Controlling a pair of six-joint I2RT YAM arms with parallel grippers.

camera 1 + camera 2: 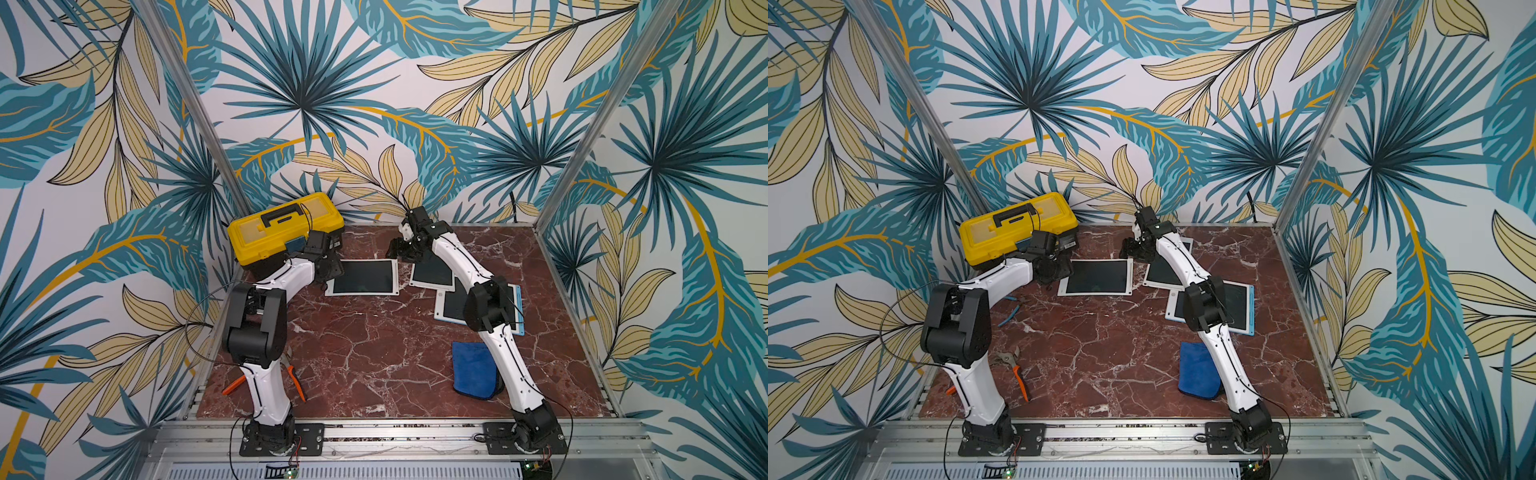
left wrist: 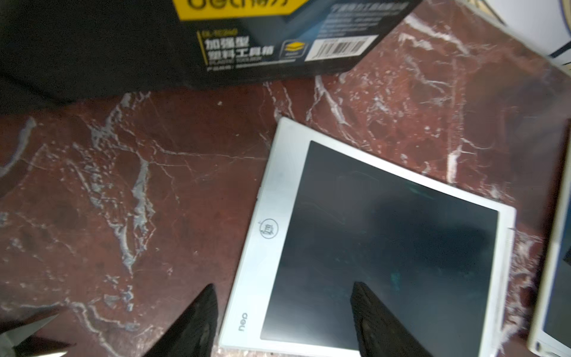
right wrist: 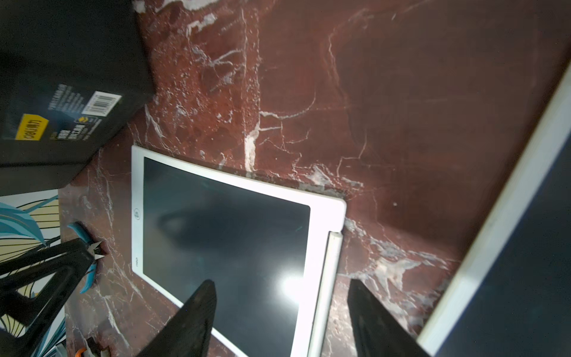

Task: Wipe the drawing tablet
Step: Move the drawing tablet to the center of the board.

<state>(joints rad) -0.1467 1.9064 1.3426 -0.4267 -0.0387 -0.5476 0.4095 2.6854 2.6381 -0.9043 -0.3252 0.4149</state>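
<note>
Left pincer (image 2: 283, 285) and right pincer (image 3: 280, 280) gape empty near the white-framed, dark-screened drawing tablet (image 2: 386, 231).

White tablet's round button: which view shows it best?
Left wrist view: the round button is large on the white tablet. The right wrist view shows it small; in both top views it cannot be made out.

The left arm (image 1: 266, 382) rises from its base, bends sharply at the black elbow (image 1: 253, 328), and reaches forward and low. Its wrist points downward. The left gripper (image 2: 282, 286) has its jaws spread wide, and both black fingers (image 2: 197, 321) are free. The right arm (image 1: 511, 365) stretches forward in one long curve, and its wrist bends down at the end. The right gripper (image 3: 281, 282) also has its jaws wide apart, with nothing gripped between them.
</note>
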